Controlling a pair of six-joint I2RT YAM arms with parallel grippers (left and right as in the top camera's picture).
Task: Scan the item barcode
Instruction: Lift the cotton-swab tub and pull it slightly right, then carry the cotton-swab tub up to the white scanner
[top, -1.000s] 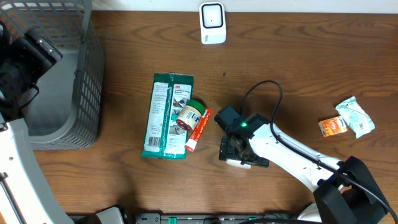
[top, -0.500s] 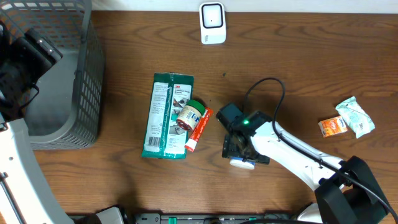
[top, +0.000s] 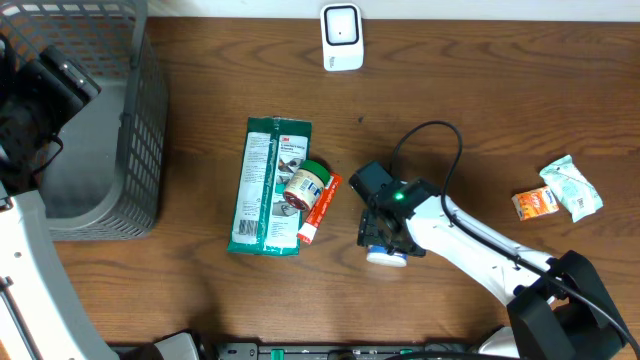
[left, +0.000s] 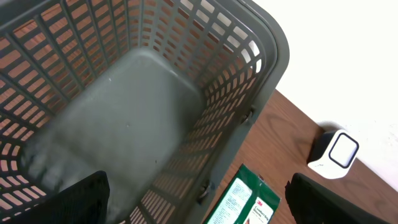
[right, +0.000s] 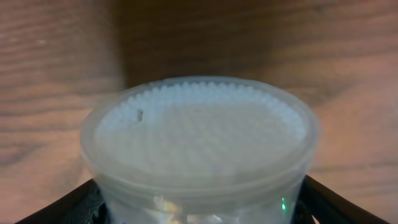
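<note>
On your left, the left claw (left: 205, 202) hangs wide and empty over the grey basket (left: 261, 93). Right of the green packet (top: 268, 185), the right claw (top: 383, 245) stands around the white-lidded jar (right: 199, 130) on the table (top: 500, 100). Whether it grips, I cannot tell you. The scanner (top: 341, 37) is well apart, so lifting and scanning remain.
</note>
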